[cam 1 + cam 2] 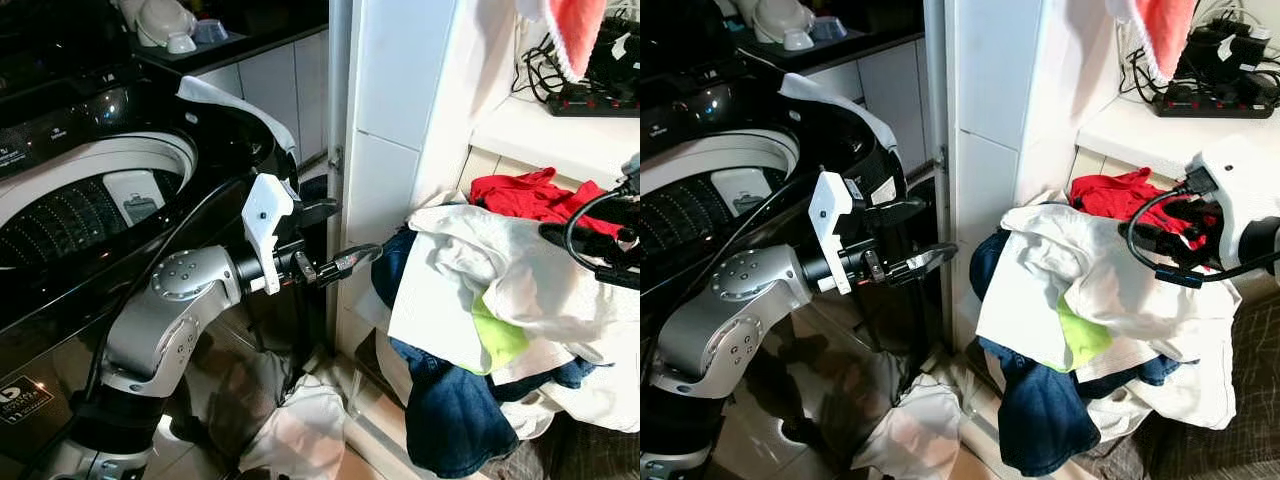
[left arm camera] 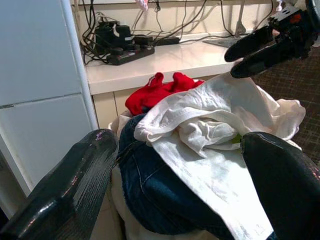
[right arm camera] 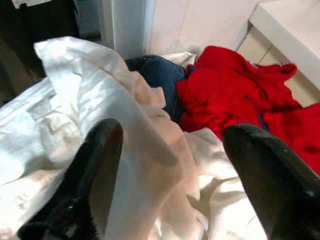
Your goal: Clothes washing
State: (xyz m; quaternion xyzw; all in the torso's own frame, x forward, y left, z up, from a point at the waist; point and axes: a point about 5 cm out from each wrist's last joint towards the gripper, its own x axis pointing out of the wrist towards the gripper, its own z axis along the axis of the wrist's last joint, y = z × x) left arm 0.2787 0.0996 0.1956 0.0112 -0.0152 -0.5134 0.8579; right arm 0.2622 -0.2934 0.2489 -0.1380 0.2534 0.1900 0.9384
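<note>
1. Left gripper [image 1: 345, 262]: reaches forward between the washing machine [image 1: 90, 200] and the laundry pile [image 1: 500, 310]. Its fingers are spread wide in the left wrist view and hold nothing; the tips stop just short of the pile, touching none of it.
2. Right gripper [image 3: 170, 175]: hangs over the top of the pile, fingers wide apart, one on each side of a raised fold of the white shirt [image 3: 100, 110]. Whether the fingers touch the cloth cannot be told; nothing is clamped.
3. Pile: the white shirt drapes over the top, a red garment [image 1: 530, 195] lies behind it against the wall, blue jeans [image 1: 455, 405] hang down the front, and a lime-green piece [image 1: 497, 338] peeks out from under the white cloth.
4. Washing machine: a top-loader on the robot's left, lid up, its ribbed drum [image 1: 60, 225] exposed. A white cloth [image 1: 235, 105] lies over its far corner.
5. Room: a white tiled column [image 1: 400, 120] stands between machine and pile. Behind the pile, a pale worktop [image 2: 170, 60] carries a black power strip [image 2: 127, 54] with tangled cables. A white garment [image 1: 300, 425] lies crumpled on the floor beneath the left arm.
6. Hard to read: whatever supports the pile is buried under clothes. A pink-red cloth [image 1: 575, 30] hanging overhead is cut off by the frame.
</note>
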